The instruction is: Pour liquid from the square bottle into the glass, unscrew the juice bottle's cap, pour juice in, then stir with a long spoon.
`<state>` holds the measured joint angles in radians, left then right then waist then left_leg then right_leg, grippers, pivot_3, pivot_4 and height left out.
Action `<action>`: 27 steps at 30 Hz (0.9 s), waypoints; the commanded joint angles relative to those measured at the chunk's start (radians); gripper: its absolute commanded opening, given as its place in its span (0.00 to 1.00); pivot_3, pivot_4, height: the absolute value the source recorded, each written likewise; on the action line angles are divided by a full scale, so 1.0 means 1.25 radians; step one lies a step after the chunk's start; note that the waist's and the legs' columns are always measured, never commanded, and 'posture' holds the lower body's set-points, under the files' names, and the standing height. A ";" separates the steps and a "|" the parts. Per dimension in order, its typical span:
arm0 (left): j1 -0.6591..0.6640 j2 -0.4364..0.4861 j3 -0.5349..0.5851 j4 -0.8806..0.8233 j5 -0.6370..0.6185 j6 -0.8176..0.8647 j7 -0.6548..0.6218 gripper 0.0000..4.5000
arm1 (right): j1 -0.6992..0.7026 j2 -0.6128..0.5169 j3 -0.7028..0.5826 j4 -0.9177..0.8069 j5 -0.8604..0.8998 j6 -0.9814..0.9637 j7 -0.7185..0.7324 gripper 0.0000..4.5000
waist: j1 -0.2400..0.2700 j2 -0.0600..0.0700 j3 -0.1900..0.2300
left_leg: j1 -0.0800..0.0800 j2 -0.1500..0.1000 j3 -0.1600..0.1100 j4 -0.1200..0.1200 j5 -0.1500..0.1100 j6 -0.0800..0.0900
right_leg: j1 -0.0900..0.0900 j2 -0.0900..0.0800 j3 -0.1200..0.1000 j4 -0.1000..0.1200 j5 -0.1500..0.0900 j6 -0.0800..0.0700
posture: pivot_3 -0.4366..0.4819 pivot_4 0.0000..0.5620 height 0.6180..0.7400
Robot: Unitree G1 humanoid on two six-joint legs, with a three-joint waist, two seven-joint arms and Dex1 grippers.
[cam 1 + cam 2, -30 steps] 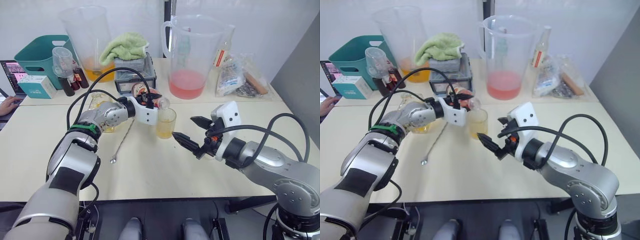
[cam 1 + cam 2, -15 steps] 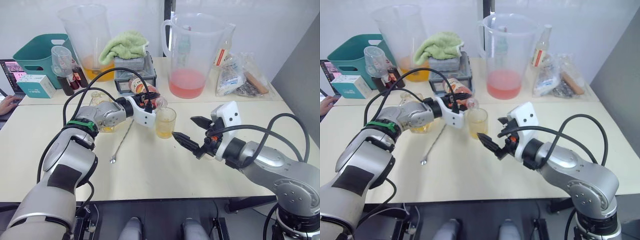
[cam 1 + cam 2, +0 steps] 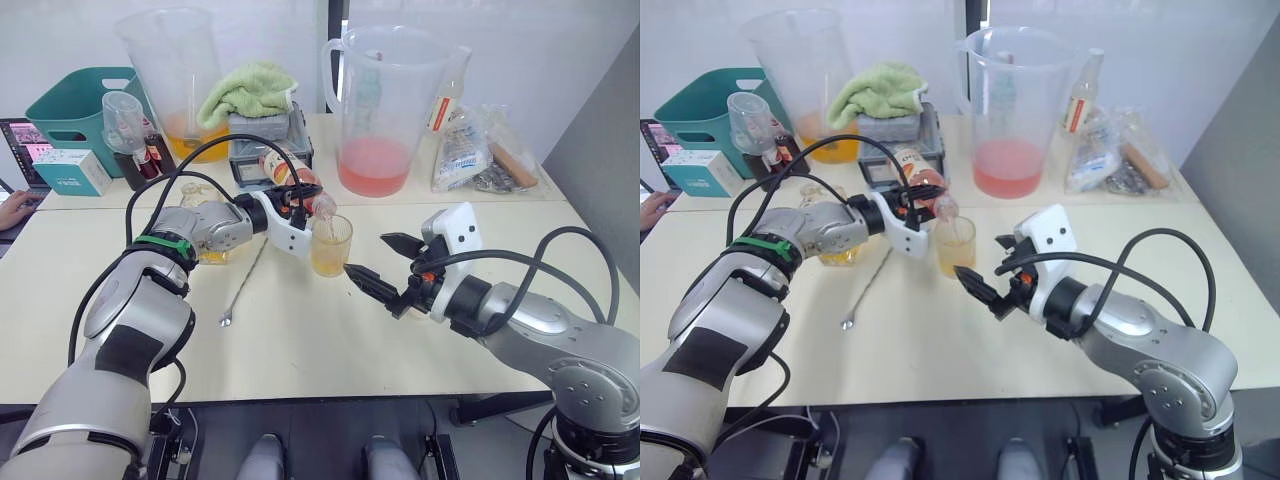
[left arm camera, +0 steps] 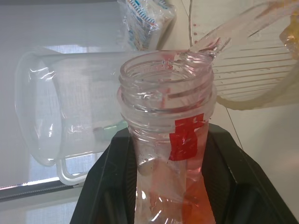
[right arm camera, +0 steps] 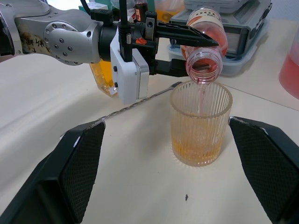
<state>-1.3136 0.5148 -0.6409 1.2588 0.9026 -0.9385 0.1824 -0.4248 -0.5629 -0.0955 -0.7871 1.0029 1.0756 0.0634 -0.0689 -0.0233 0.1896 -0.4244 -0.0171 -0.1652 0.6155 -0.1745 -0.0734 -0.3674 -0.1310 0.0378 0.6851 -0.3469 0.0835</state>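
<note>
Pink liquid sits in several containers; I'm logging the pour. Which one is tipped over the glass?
The juice bottle in the left gripper, mouth down over the glass. The large pitcher stands upright behind.

The left gripper (image 3: 923, 190) holds the juice bottle (image 3: 921, 177) tipped over the glass (image 3: 955, 246). The right gripper (image 3: 992, 267), fingers apart, hovers beside the glass.
</note>
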 commanded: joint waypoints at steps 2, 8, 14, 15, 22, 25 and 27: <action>-0.028 0.012 0.022 0.005 -0.028 0.011 -0.002 0.35 | -0.008 -0.001 -0.011 -0.021 0.004 -0.024 0.002 1.00 | 0.000 0.000 0.000 | 0.000 0.000 0.000 0.000 0.000 0.000 | 0.000 0.000 0.000 0.000 0.000 0.000 | 0.48 0.27 1.00; -0.007 -0.002 0.082 0.016 -0.126 -0.007 -0.106 0.35 | -0.006 -0.006 -0.011 -0.017 -0.003 -0.026 0.010 1.00 | 0.000 0.000 0.000 | 0.000 0.000 0.000 0.000 0.000 0.000 | 0.000 0.000 0.000 0.001 0.000 0.000 | 0.48 0.27 1.00; 0.001 0.000 0.118 0.008 -0.177 -0.006 -0.168 0.35 | -0.006 -0.008 -0.011 -0.011 -0.012 -0.030 0.018 1.00 | -0.001 0.000 0.000 | -0.001 0.000 0.000 0.000 0.000 0.000 | -0.001 0.000 0.000 0.001 0.000 0.000 | 0.48 0.27 1.00; 0.001 0.001 0.123 0.006 -0.186 -0.007 -0.179 0.35 | -0.006 -0.008 -0.011 -0.009 -0.014 -0.031 0.020 1.00 | -0.001 0.000 0.000 | -0.001 0.000 0.000 0.000 0.000 0.000 | -0.001 0.000 0.000 0.001 0.000 0.000 | 0.48 0.27 1.00; 0.004 -0.003 0.241 -0.001 -0.355 0.002 -0.355 0.35 | 0.006 -0.012 -0.012 0.016 -0.050 -0.049 0.047 1.00 | -0.002 0.000 0.000 | -0.001 0.000 0.000 0.000 0.000 0.000 | -0.002 0.000 0.000 0.002 0.000 0.000 | 0.48 0.27 1.00; 0.007 -0.006 0.298 -0.013 -0.437 0.014 -0.457 0.35 | 0.013 -0.016 -0.015 0.023 -0.061 -0.060 0.059 1.00 | -0.002 0.000 0.000 | -0.001 0.000 0.000 0.000 0.000 0.000 | -0.002 0.000 0.000 0.002 0.000 0.000 | 0.48 0.27 1.00; 0.008 -0.008 0.362 -0.033 -0.538 0.043 -0.571 0.35 | 0.018 -0.023 -0.018 0.033 -0.073 -0.070 0.077 1.00 | -0.003 0.000 0.000 | -0.001 0.000 0.000 0.000 0.000 0.000 | -0.002 0.000 0.000 0.002 0.000 0.000 | 0.48 0.27 1.00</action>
<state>-1.2770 0.4903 -0.2729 1.2716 0.3501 -0.9055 -0.4551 -0.4048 -0.5797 -0.0945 -0.7334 0.9230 1.0244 0.1398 -0.0725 -0.0233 0.1896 -0.4254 -0.0171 -0.1653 0.6160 -0.1738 -0.0734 -0.3697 -0.1310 0.0380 0.6878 -0.3468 0.0833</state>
